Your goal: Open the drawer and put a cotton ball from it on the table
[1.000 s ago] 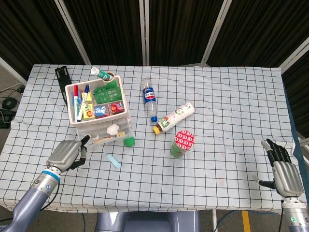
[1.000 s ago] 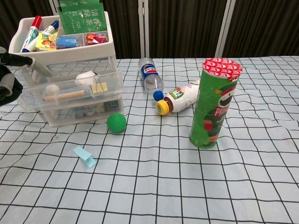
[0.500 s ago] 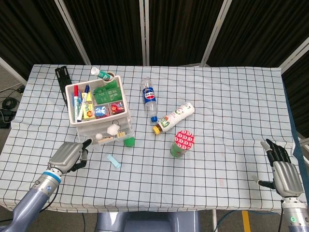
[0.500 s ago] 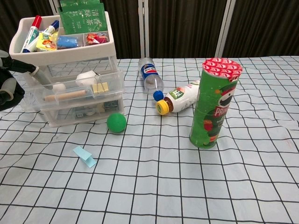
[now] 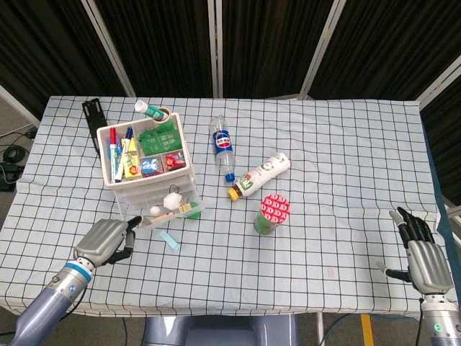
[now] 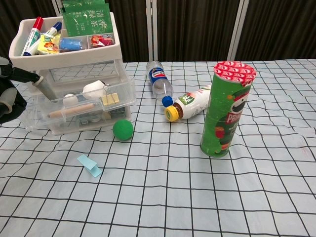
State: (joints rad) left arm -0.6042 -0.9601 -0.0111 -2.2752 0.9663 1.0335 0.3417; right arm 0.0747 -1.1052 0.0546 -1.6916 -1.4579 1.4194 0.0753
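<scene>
The white drawer unit [image 5: 148,162] stands at the left of the table. Its middle drawer [image 5: 180,214] [image 6: 74,118] is slid out toward the front. Inside lie a small round cotton ball [image 5: 155,210] [image 6: 70,99], a bigger white lump [image 6: 94,90], a wooden stick and yellow clips. My left hand [image 5: 108,240] [image 6: 7,96] sits at the drawer's front left corner, fingers curled, one finger hooked on the drawer's rim. My right hand [image 5: 420,252] rests at the table's right front edge, fingers apart, holding nothing.
A green ball [image 6: 123,130] lies by the drawer's front right corner, and a blue paper slip [image 5: 170,239] in front of it. A Pringles can [image 5: 271,214] stands mid-table. Two bottles [image 5: 222,148] [image 5: 259,173] lie behind it.
The middle drawer has slid out toward the table's front, with my left hand drawing back alongside it. The cotton ball inside now shows more openly. My right hand has stayed still.
</scene>
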